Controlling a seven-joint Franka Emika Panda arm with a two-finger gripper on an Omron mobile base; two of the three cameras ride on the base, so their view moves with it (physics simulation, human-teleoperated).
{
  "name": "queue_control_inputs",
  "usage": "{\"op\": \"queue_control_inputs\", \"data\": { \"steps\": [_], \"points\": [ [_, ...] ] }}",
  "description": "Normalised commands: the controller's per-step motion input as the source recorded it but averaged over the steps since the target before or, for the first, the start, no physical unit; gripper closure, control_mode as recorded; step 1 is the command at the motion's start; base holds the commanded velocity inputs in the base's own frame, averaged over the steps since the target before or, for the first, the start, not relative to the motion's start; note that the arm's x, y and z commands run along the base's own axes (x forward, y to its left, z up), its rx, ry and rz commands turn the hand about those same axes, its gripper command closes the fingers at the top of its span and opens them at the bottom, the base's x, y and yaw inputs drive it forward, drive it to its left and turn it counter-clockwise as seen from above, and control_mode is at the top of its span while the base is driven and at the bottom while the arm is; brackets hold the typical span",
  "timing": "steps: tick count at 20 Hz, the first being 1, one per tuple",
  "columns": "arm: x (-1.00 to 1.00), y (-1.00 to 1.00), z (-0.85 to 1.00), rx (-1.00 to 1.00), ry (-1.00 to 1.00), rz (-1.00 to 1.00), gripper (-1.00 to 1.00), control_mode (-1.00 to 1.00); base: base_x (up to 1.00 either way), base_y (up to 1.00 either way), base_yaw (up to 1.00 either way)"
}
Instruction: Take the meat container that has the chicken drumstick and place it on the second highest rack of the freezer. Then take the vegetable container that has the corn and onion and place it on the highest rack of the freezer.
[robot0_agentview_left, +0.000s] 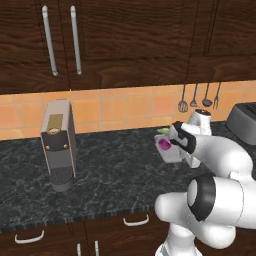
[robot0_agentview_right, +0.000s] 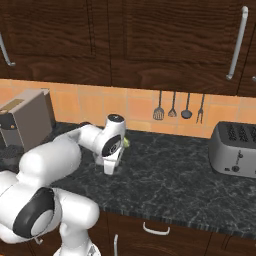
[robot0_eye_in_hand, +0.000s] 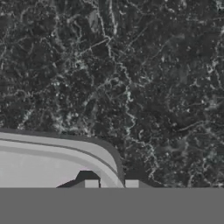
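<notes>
The vegetable container (robot0_agentview_left: 169, 152) is a pale tray held tilted over the dark counter (robot0_agentview_left: 115, 170). The purple onion (robot0_agentview_left: 163, 144) lies inside it, and a green tip of the corn (robot0_agentview_left: 162, 131) pokes past its top edge. My gripper (robot0_agentview_left: 175, 144) is shut on the tray's right rim. In the hand view the tray's rounded corner (robot0_eye_in_hand: 65, 151) fills the lower left, and its rim runs between the two fingertips of the gripper (robot0_eye_in_hand: 111, 184). In the right base view my own arm hides the tray, and a yellow-green bit of corn (robot0_agentview_right: 126, 142) peeks out. The freezer and the meat container are out of view.
A tall grey coffee machine (robot0_agentview_left: 59, 150) stands on the counter to the left. A toaster (robot0_agentview_right: 235, 149) sits at the right. Utensils (robot0_agentview_right: 180, 107) hang on the orange tiled wall. Dark wood cabinets (robot0_agentview_left: 125, 40) overhang the counter.
</notes>
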Motion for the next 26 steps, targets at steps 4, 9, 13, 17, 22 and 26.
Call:
{"op": "queue_control_inputs", "data": {
  "steps": [4,9,13,17,22,26],
  "points": [
    [-0.78,0.0,0.75,-0.02,-0.31,0.04,1.0,-1.0,0.0,0.0,0.0],
    [-0.98,0.0,0.78,-0.17,-0.26,0.08,1.0,-1.0,0.0,0.0,0.0],
    [-0.95,-0.01,0.71,-0.19,-0.1,0.1,1.0,-1.0,0.0,0.0,0.0],
    [-0.54,-0.3,0.76,-0.03,0.08,0.09,1.0,-1.0,0.0,0.0,0.0],
    [-0.09,-0.17,0.72,0.04,0.21,0.1,1.0,-1.0,0.0,0.0,0.0],
    [-0.35,-0.01,0.32,0.0,0.1,0.1,1.0,-1.0,0.0,0.0,0.0]
  ]
}}
